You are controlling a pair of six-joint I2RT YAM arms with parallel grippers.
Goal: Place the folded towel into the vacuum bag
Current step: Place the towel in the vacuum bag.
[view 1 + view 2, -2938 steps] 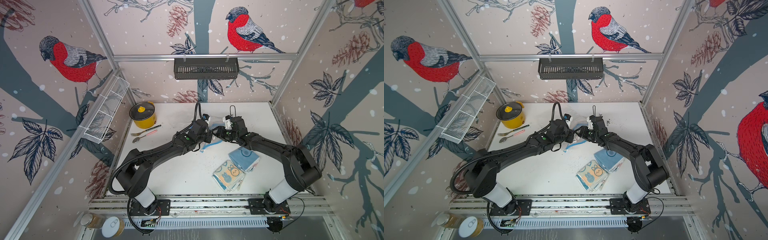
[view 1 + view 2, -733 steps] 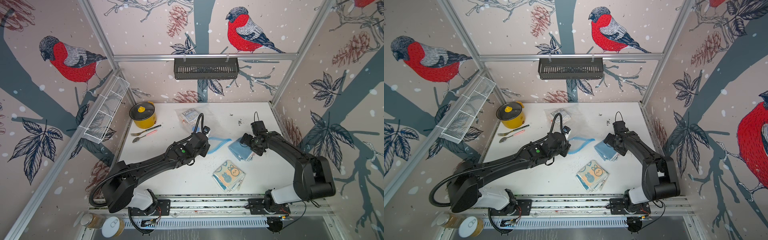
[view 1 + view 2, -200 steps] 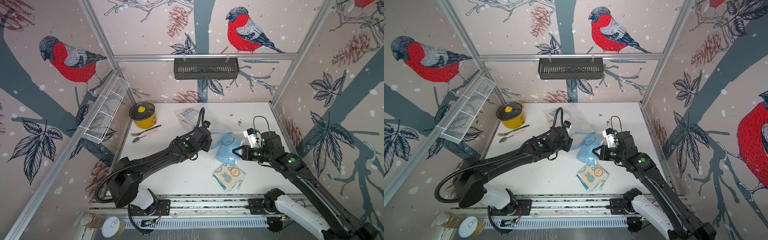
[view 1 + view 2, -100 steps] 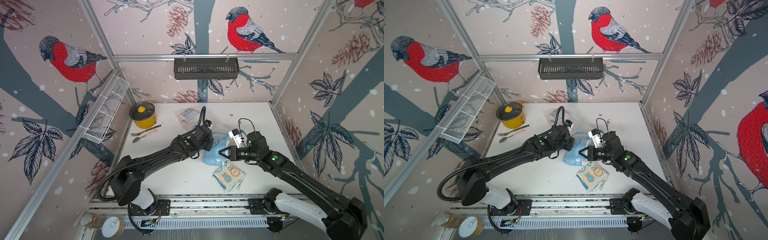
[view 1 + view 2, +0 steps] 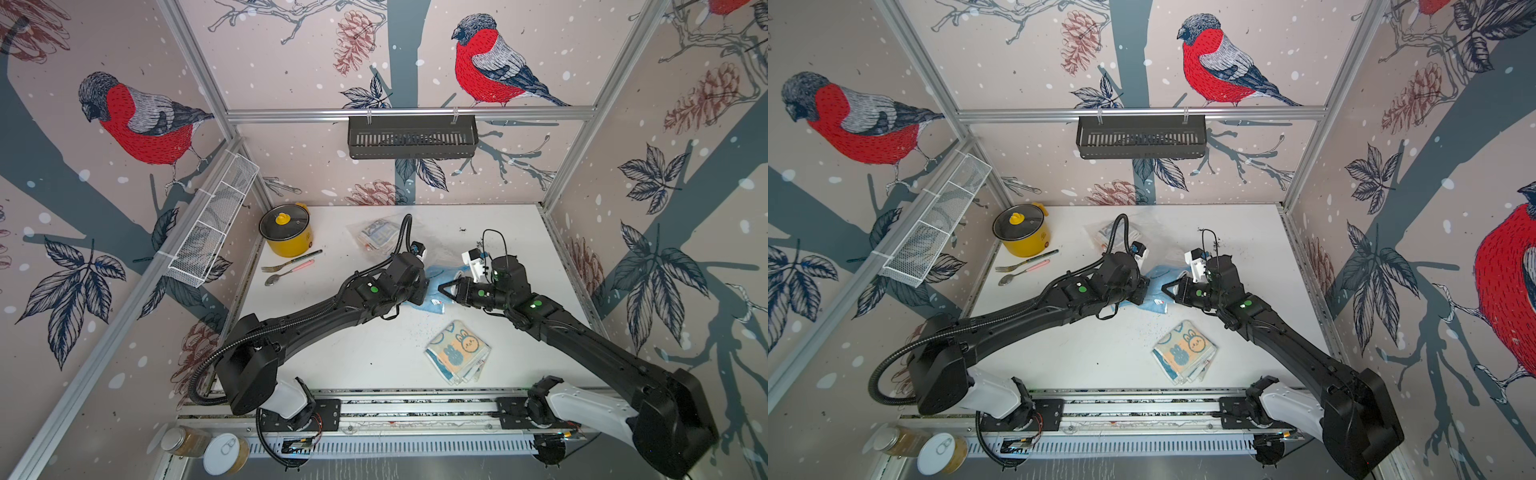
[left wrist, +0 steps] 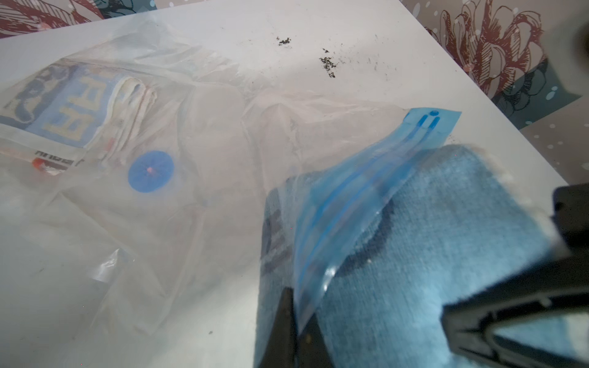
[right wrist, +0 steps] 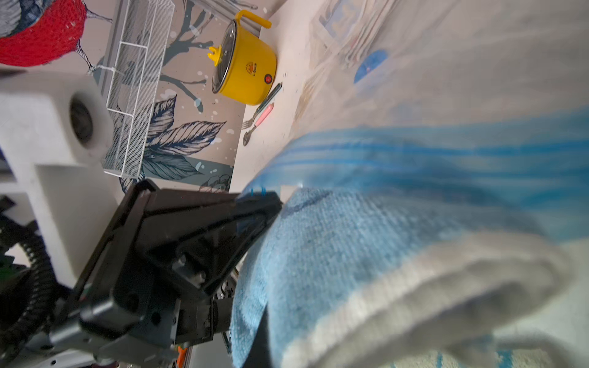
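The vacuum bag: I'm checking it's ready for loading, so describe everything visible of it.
The vacuum bag is clear, crinkled thin plastic lying on the white table, with a round blue valve on its upper face and a blue zip strip along its mouth. The shut left pincer pinches that strip and holds it raised. A folded printed cloth sits inside at the far end. The blue towel, held by the right pincer, touches the mouth, partly under the strip.
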